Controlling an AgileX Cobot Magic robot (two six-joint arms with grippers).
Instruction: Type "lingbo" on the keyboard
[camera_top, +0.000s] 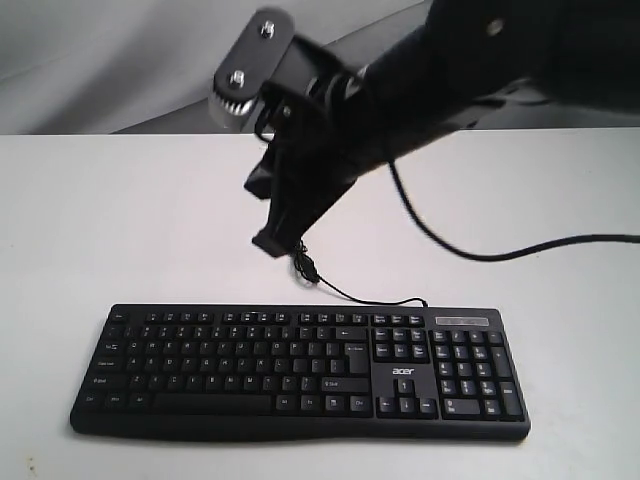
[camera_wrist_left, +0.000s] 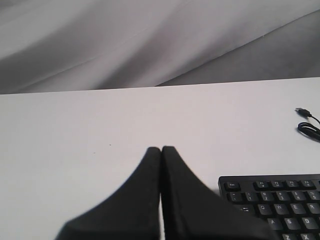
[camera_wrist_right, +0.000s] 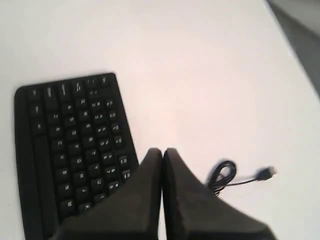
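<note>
The black keyboard (camera_top: 300, 370) with white legends and an acer logo lies flat near the table's front edge. Its thin USB cable (camera_top: 340, 290) trails loose behind it. My right gripper (camera_top: 272, 243) hangs above the table just behind the keyboard's middle, fingers pressed together, holding nothing. In the right wrist view this gripper (camera_wrist_right: 162, 150) is shut, with the keyboard (camera_wrist_right: 70, 145) on one side and the coiled cable (camera_wrist_right: 225, 175) on the other. My left gripper (camera_wrist_left: 161, 148) is shut and empty, beside the keyboard's (camera_wrist_left: 280, 200) Esc corner; the exterior view does not show it.
The white table (camera_top: 100, 220) stretches behind and to both sides of the keyboard. The right arm's black cable (camera_top: 520, 250) droops over the table at the back right. A grey cloth backdrop (camera_wrist_left: 100, 45) hangs beyond the far edge.
</note>
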